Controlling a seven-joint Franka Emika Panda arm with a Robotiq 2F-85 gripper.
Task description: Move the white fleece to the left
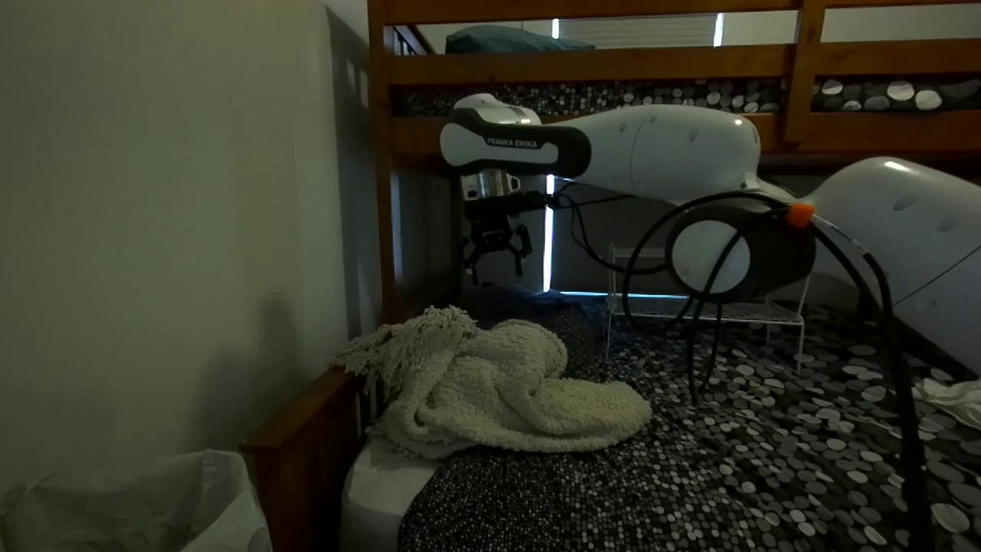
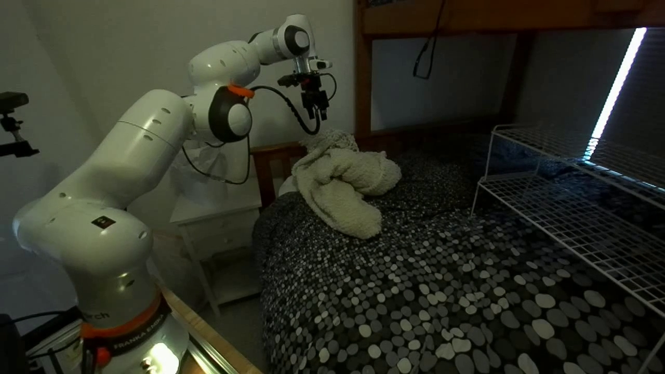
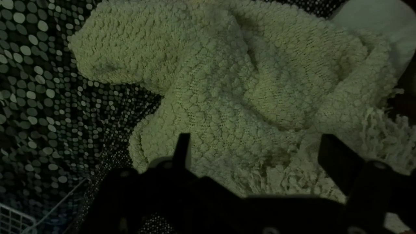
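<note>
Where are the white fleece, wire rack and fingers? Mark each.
White fleece (image 1: 498, 387), in an exterior view: its bunched middle.
Wire rack (image 2: 571, 224), in an exterior view: lower shelf's mesh.
Fingers (image 3: 334, 153), in the wrist view: tip at picture right.

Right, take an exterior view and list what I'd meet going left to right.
In an exterior view, left to right: black camera-like device, white drawer unit, white fleece, white wire rack.
</note>
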